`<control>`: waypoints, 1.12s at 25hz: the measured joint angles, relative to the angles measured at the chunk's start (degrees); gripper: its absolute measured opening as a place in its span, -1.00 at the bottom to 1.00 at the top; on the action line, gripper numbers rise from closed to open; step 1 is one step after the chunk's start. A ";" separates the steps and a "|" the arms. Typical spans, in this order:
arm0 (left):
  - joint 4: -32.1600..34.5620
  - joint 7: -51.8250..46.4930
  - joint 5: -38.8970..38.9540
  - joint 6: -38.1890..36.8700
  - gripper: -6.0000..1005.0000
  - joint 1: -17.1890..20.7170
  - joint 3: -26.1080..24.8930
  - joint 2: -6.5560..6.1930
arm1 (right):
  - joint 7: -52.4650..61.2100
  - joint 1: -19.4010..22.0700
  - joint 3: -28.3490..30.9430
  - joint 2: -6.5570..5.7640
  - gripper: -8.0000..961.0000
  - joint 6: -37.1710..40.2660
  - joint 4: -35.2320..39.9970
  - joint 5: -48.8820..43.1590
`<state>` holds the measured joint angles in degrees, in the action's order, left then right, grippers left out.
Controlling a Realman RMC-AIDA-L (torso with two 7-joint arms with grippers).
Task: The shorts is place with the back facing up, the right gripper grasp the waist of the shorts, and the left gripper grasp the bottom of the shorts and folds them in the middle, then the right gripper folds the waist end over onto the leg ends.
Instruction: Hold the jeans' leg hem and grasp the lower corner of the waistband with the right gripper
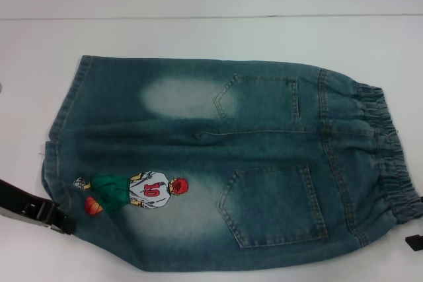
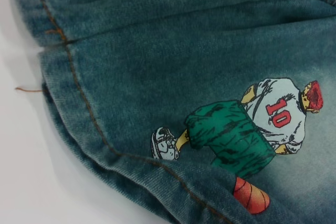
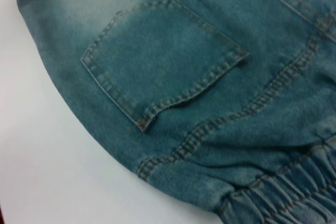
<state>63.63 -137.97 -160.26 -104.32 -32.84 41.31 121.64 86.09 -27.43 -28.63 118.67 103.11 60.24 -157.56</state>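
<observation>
White laminate bench [image 1: 198, 34], the largest item, fills the head view from edge to edge and carries the whole lot.

Denim shorts [image 1: 218, 163], blue with faded patches, lie flat and back side up across the middle and lower part of the frame. We judge them medium-weight, soft but with some body, not slippery and not fragile; the fabric should drape and crease cleanly along a fold.

Elastic waistband [image 1: 386, 156], gathered, at the right edge of the frame. It is the thickest part, and we would take hold here on the lower right corner.

Two back pockets, one upper centre [image 1: 261, 97], one lower centre-right [image 1: 274, 206], stitched flat.

Leg hems [image 1: 63, 120] at the left of the frame, double-layered, firm enough for a pinch near the lower left corner.

Printed figure [image 1: 135, 189] numbered 10, lower left, with an orange ball beside it.

Left tool [image 1: 46, 214], dark, at the lower left edge of the frame at the hem; we cannot tell whether it is spread or closed.

Right tool [image 1: 414, 241], only a dark sliver at the lower right edge, below the waistband; it is spread open.

Loose thread [image 2: 27, 89] trailing off the hem.
</observation>
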 joint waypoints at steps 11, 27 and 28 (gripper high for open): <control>-0.04 0.04 0.06 0.20 -0.85 0.22 0.00 0.02 | -2.19 -0.45 -0.15 0.05 0.90 0.53 -1.34 2.89; 0.20 0.16 0.11 -0.10 -0.85 -0.27 0.23 0.00 | -2.40 0.56 -0.90 -0.53 0.19 -1.14 -3.16 1.82; 0.21 0.16 0.17 -0.10 -0.85 -0.28 0.26 0.00 | -2.75 0.70 -0.86 -0.59 0.13 -1.32 -3.16 1.88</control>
<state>63.84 -137.81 -160.10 -104.42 -33.12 41.57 121.64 83.34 -26.73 -29.49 118.08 101.79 57.08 -155.68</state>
